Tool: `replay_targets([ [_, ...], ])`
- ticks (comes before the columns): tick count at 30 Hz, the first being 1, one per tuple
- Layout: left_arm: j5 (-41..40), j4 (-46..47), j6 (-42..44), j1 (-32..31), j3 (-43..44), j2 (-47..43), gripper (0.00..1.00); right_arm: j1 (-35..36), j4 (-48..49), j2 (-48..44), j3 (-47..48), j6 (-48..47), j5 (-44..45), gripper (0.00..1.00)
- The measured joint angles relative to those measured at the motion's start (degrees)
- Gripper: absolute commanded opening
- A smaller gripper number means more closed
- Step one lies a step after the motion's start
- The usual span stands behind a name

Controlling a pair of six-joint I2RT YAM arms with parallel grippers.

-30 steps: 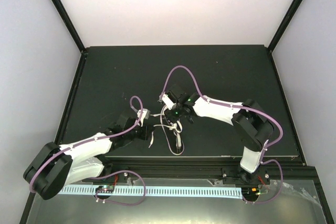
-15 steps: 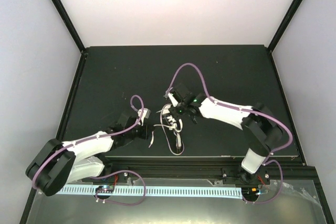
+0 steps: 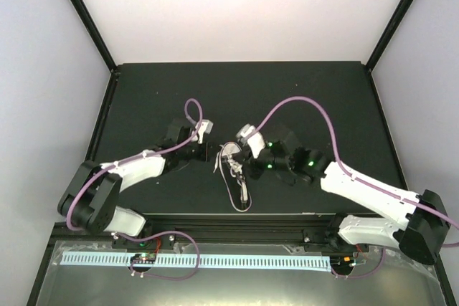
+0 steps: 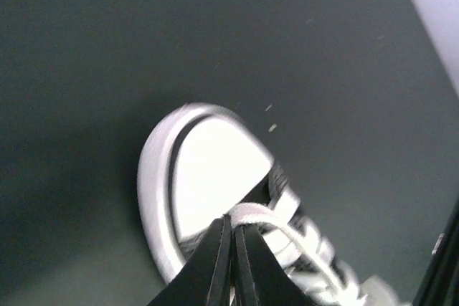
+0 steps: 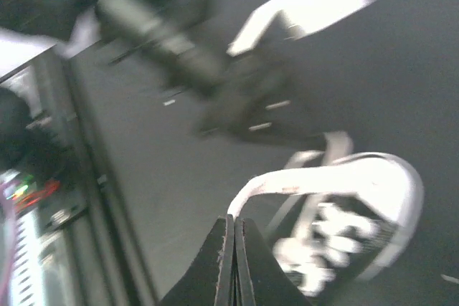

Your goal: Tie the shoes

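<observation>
Surface: matte black table [image 3: 143, 98], speckled with a few pale flecks. Pale walls [image 3: 237, 12] on three sides, black corner posts [image 3: 82, 16].

Sneaker [image 3: 234, 165]: small, black canvas, white toe cap [image 4: 211, 170], white sole rim, white laces [image 3: 241, 195]. It lies between the two sets of jaws, toe pointing away from the arm bases. One lace loop trails from it toward the near table edge.

Left gripper [image 4: 231, 221]: jaws pressed together, pinching a lace strand at the tips. The toe cap is just ahead of them.

Right gripper [image 5: 232, 220]: jaws pressed together on a lace strand that arcs away to the eyelets. The sneaker is ahead and to the right of the tips. This view is motion-blurred.

Versus 0.5 s ago:
- The right arm has dropped low and stretched out, elbow now far right. Its jaws have gone from the far side of the sneaker to its right.
- The left jaws have moved farther from the near edge.
- The sneaker and trailing loop sit roughly as before.
</observation>
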Motion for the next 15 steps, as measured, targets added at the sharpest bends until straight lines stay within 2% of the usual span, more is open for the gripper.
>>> replay_targets([
  [2, 2.54, 0.02, 1.60, 0.22, 3.45, 2.29, 0.02, 4.22, 1.77, 0.31, -1.22, 0.28, -2.25, 0.02],
  [3, 4.00, -0.02, 2.38, 0.22, 4.98, 3.26, 0.02, 6.23, 2.75, 1.07, -1.73, 0.66, -3.21, 0.07],
  [6, 8.46, -0.09, 4.66, 0.17, 8.81, 5.57, 0.02, 12.46, 4.94, 5.73, -1.90, 1.99, -4.46, 0.46],
  [8, 10.58, -0.15, 5.97, 0.04, 9.81, 6.01, 0.02, 15.85, 5.18, 8.96, -1.36, 3.21, -3.43, 0.66],
  [9, 11.50, -0.15, 6.58, 0.00, 10.01, 6.05, 0.02, 17.09, 5.07, 10.12, -0.87, 3.80, -2.49, 0.73],
  [10, 12.52, -0.20, 7.19, -0.11, 10.03, 6.03, 0.02, 18.25, 4.87, 11.06, -0.33, 4.50, -0.96, 0.77],
  [12, 13.92, -0.46, 8.17, -0.39, 10.03, 6.03, 0.02, 18.71, 4.35, 11.17, 0.44, 6.60, 2.62, 0.80],
  [15, 16.00, -0.55, 9.55, -1.22, 10.03, 5.73, 0.01, 13.90, 4.31, 8.98, 0.42, 9.33, 4.90, 0.80],
])
